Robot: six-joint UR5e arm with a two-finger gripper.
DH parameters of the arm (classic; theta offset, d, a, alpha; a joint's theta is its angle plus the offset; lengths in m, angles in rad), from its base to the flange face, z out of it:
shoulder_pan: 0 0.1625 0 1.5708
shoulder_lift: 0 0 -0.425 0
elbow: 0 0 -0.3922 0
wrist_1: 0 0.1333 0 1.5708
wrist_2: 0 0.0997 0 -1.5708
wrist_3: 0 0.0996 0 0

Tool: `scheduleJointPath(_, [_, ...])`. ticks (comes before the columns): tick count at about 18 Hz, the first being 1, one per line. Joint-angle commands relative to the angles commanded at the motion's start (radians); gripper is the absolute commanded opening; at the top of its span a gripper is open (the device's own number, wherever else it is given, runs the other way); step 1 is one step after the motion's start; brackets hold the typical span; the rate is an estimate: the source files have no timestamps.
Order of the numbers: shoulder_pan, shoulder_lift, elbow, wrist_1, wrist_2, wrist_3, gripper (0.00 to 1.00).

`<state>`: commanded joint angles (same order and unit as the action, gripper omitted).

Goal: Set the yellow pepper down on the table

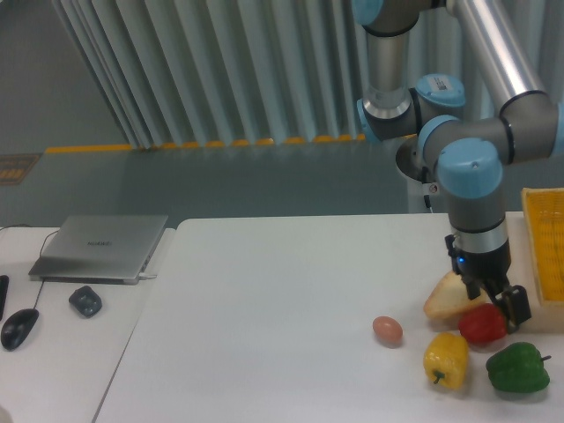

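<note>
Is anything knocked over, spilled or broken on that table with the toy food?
Nothing stands out. The yellow pepper sits on the table free of the gripper, with the red pepper, green pepper, egg and bread wedge close around it, all looking intact.

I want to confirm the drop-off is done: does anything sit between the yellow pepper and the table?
Nothing visible does. The yellow pepper lies directly on the table, apart from the hand, which hovers over the red pepper beside the bread wedge.
</note>
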<state>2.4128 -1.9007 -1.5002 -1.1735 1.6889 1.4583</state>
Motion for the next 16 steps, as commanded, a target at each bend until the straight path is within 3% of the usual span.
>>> scheduleJointPath(2, [0.038, 0.005, -0.015, -0.002, -0.043, 0.031, 1.00])
scheduleJointPath(7, [0.140, 0.045, -0.017, -0.092, -0.103, 0.266, 1.00])
scheduleJointPath(10, [0.196, 0.069, -0.015, -0.147, -0.217, 0.280, 1.00])
scheduleJointPath(16, [0.221, 0.091, -0.029, -0.141, -0.167, 0.427, 1.00])
